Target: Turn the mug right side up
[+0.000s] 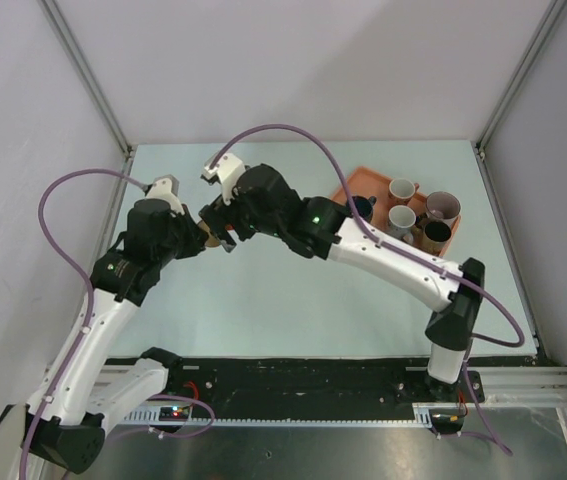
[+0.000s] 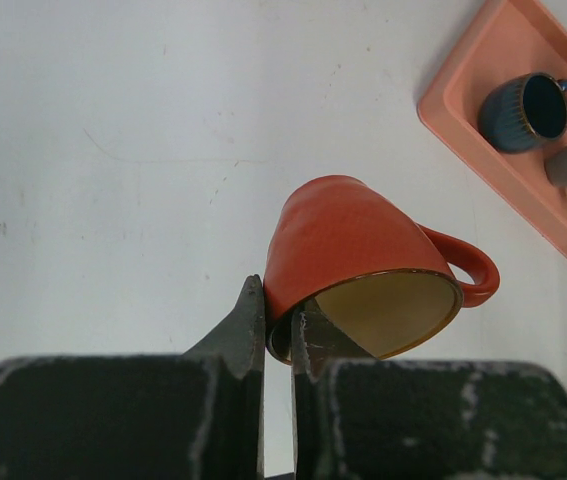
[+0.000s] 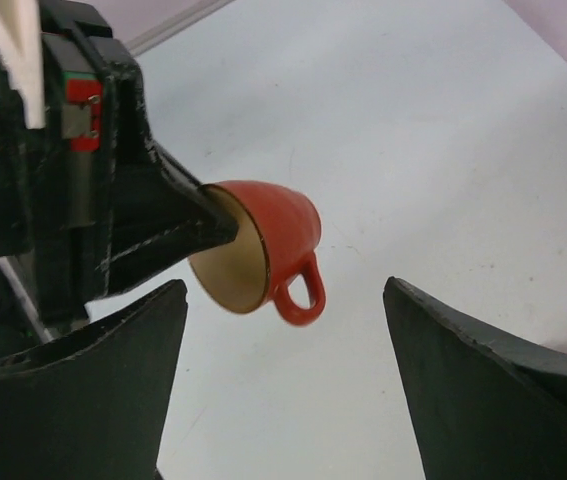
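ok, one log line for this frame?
left tool: shut on orange mug rim | mug: tilted on side, not yet upright | right tool: open, facing mug, no contact | tray: holds blue mug

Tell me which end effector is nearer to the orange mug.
Left. The left end effector is shut on the orange mug, pinching its rim with one finger inside and one outside. The right end effector is open and faces the mug, with neither finger touching it.
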